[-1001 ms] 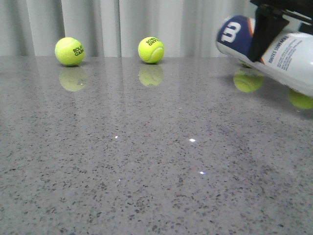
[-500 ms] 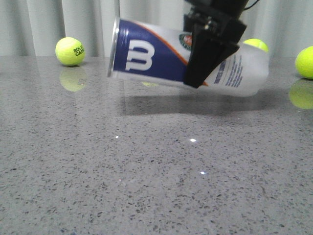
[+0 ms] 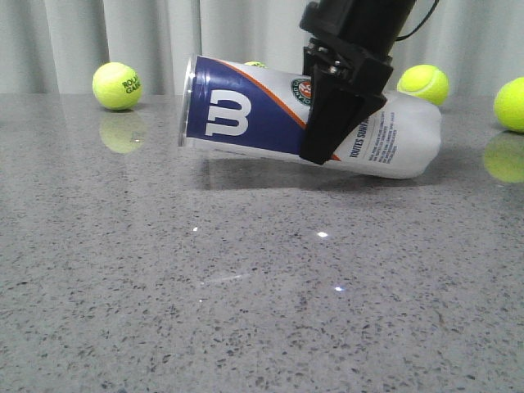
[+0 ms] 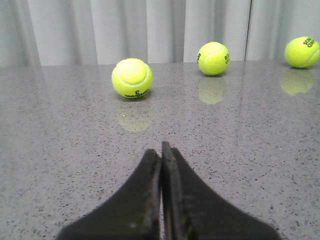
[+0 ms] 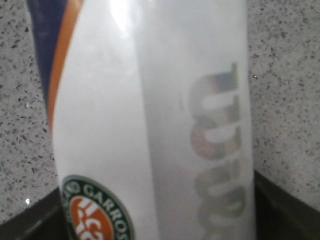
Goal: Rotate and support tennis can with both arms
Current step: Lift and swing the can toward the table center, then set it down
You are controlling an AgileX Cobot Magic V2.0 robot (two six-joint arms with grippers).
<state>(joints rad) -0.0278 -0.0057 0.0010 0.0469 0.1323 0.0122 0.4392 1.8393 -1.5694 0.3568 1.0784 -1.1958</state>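
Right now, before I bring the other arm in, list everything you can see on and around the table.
tennis can: one, clear plastic with white and navy Wilson label, tipped nearly on its side at the table's back middle, rim end to the left
tennis balls: four, yellow-green, along the back edge; one mostly hidden behind the can
table: one, grey speckled, glossy
curtain: pale grey, behind the table
right end effector: black, opening around the can's middle
left end effector: black, fingers together, holding nothing, seen only in the left wrist view
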